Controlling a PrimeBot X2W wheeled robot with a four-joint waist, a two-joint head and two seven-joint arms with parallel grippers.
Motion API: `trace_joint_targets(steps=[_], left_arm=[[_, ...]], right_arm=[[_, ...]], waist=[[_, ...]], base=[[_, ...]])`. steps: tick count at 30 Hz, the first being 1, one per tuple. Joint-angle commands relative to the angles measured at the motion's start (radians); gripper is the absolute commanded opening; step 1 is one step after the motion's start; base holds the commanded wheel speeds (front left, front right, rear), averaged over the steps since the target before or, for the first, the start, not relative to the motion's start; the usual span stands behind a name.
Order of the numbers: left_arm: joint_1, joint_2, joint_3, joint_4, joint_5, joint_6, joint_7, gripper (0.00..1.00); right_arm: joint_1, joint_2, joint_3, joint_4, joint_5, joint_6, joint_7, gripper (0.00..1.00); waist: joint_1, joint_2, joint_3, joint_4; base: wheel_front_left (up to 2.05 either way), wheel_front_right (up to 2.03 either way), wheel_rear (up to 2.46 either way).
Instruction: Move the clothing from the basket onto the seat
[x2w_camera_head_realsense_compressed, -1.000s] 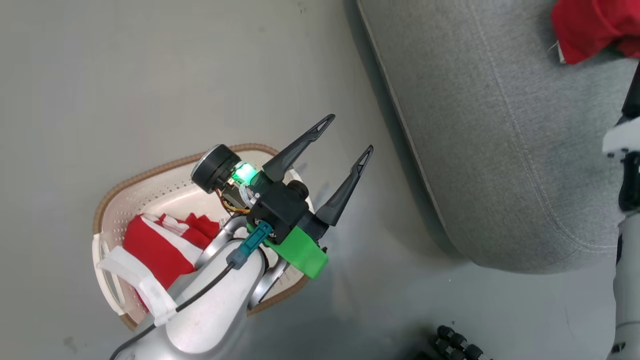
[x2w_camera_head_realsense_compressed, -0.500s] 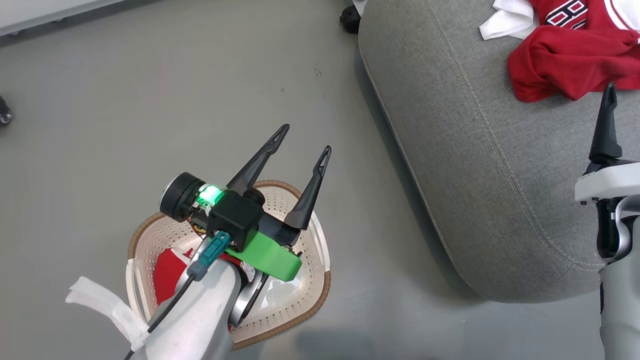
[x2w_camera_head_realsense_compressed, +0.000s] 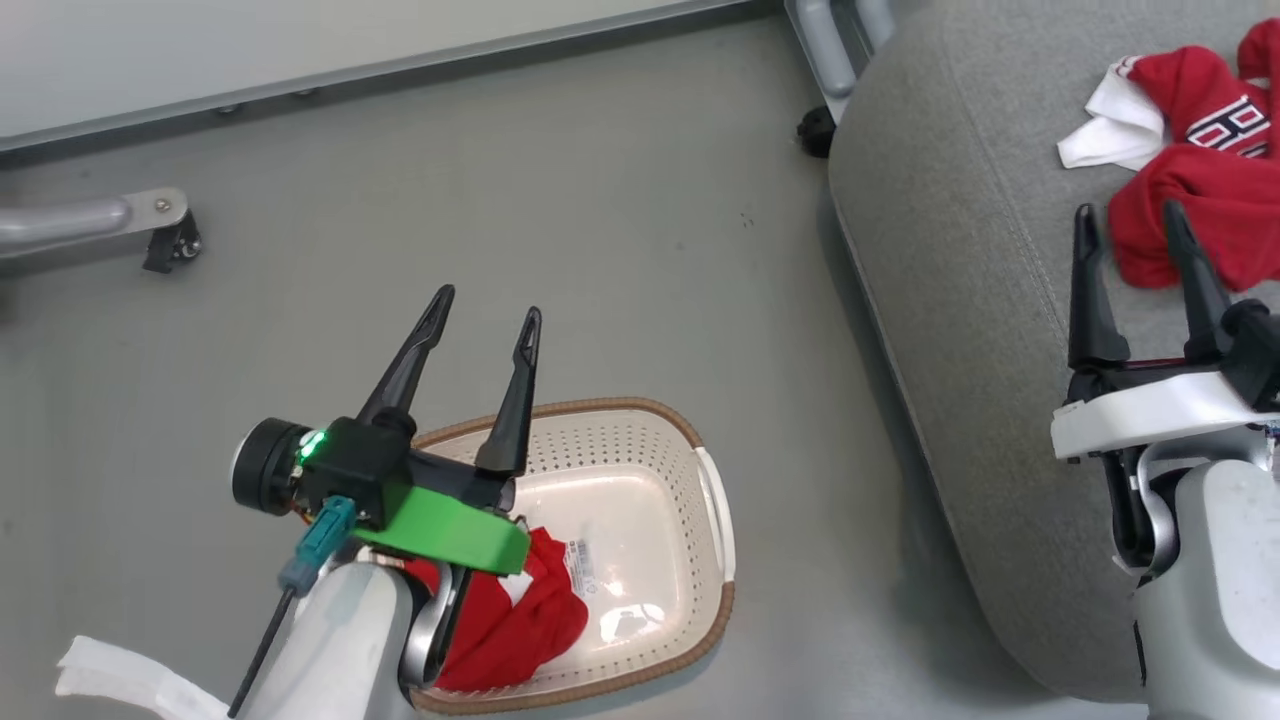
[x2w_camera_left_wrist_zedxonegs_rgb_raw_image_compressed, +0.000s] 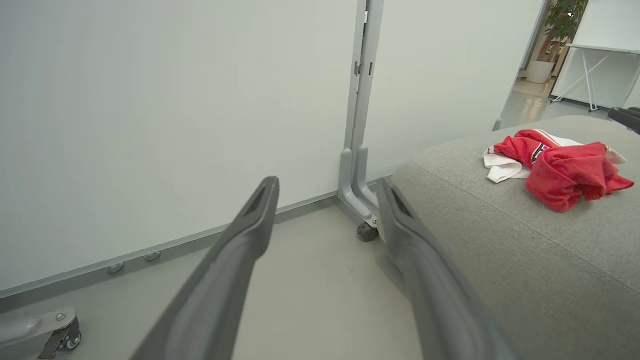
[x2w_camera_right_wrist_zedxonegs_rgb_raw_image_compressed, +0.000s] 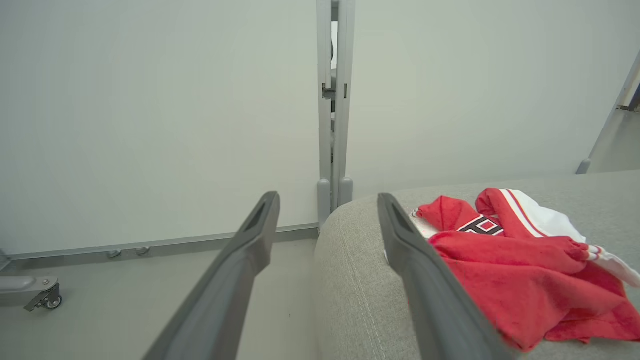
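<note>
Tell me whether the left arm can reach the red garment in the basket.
Probably yes: the left tool hangs open above the basket, whose top is uncovered, and the red garment lies exposed inside.

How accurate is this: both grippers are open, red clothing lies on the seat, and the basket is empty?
Wrong on the basket: the head view shows a red garment in its near end. The left gripper and the right gripper are open, and red clothing lies on the seat.
</note>
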Motion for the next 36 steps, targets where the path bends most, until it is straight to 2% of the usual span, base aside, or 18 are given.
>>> trace_joint_targets(steps=[1, 8, 17, 36], left_arm=[[0.024, -0.003, 0.018, 0.001, 0.003, 0.006, -0.001, 1.0], [0.102, -0.023, 0.134, 0.018, -0.001, 0.014, -0.001, 1.0], [0.19, -0.044, 0.251, 0.053, 0.012, 0.004, -0.001, 1.0], [0.265, -0.065, 0.324, 0.046, 0.05, -0.018, -0.001, 1.0]], right_arm=[[0.024, 0.0, 0.009, -0.01, 0.003, -0.001, -0.002, 1.0], [0.085, 0.015, 0.071, -0.032, -0.007, -0.001, -0.002, 1.0], [0.195, 0.033, 0.124, -0.058, -0.019, -0.001, -0.002, 1.0], [0.384, 0.041, 0.157, -0.152, 0.008, -0.001, -0.002, 1.0]], waist=[[0.0, 0.0107, -0.055, 0.064], [0.0, 0.0107, -0.114, 0.127], [0.0, 0.0107, -0.187, 0.174], [0.0, 0.0107, -0.258, 0.183]], base=[[0.0, 0.0, 0.0], [0.0, 0.0, 0.0], [0.0, 0.0, 0.0], [0.0, 0.0, 0.0]])
